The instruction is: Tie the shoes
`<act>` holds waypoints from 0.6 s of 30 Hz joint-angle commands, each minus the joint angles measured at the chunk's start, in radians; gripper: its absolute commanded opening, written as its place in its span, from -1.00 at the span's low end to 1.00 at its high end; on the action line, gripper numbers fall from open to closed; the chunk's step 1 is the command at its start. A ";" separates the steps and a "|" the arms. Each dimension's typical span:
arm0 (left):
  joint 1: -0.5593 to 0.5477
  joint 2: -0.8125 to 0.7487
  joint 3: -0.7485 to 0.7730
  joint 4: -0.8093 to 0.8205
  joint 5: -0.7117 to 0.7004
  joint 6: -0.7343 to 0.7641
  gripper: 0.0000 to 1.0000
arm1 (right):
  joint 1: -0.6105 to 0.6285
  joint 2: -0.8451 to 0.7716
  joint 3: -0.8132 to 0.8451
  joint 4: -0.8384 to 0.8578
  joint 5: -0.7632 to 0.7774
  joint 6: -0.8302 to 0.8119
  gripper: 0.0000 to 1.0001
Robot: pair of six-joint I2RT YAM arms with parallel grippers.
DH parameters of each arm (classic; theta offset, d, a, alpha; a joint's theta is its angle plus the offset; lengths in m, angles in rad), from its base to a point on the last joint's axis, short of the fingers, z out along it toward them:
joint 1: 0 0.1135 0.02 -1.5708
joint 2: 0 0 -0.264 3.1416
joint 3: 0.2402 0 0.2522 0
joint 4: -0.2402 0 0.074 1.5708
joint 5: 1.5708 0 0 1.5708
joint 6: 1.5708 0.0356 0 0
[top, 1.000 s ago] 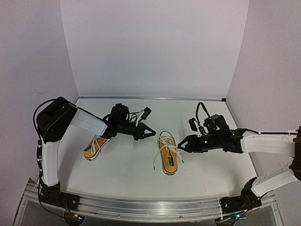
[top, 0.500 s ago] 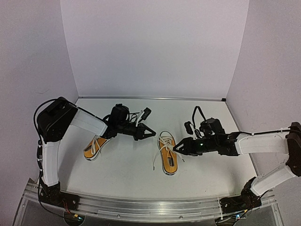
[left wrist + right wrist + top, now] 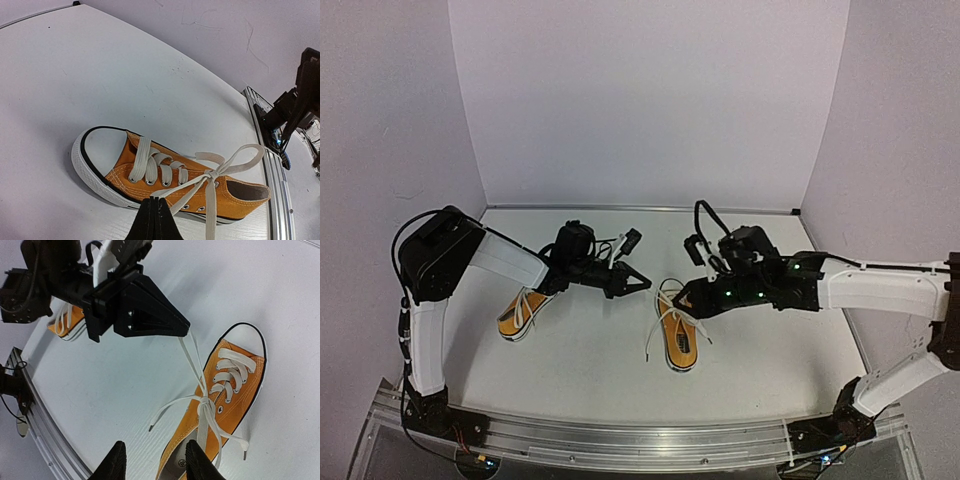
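Two orange-yellow sneakers with white laces lie on the white table. One shoe (image 3: 523,312) lies at the left, under my left arm. The other shoe (image 3: 678,337) lies in the middle, heel towards the front. My left gripper (image 3: 642,284) is shut on a loop of the middle shoe's lace (image 3: 172,196) and holds it taut out to the left of the knot (image 3: 204,401). My right gripper (image 3: 676,304) is open and empty, hovering just over the middle shoe (image 3: 227,400), its fingers (image 3: 116,462) near the heel. A loose lace end (image 3: 172,407) trails on the table.
An aluminium rail (image 3: 620,440) runs along the table's front edge, also in the left wrist view (image 3: 272,170). Pale walls close the back and both sides. The left shoe also shows behind my left gripper in the right wrist view (image 3: 67,320).
My right arm has swung left, from beside the middle shoe to over it, with the gripper still open. My left gripper and the shoes have not moved.
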 commanded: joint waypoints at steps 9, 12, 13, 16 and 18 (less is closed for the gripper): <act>0.006 -0.002 0.033 0.028 -0.006 0.007 -1.00 | 0.006 0.171 0.127 -0.161 0.105 -0.096 -0.36; 0.006 0.000 0.032 0.032 -0.006 0.006 -1.00 | 0.006 0.194 0.133 -0.169 0.111 -0.105 -0.37; 0.007 -0.001 0.032 0.032 -0.006 0.005 -1.00 | 0.006 0.202 0.135 -0.170 0.111 -0.109 -0.37; 0.006 -0.003 0.032 0.032 -0.007 0.006 -1.00 | 0.006 0.224 0.140 -0.174 0.103 -0.118 -0.41; 0.006 -0.004 0.032 0.030 -0.007 0.007 -1.00 | 0.007 0.236 0.142 -0.175 0.097 -0.121 -0.46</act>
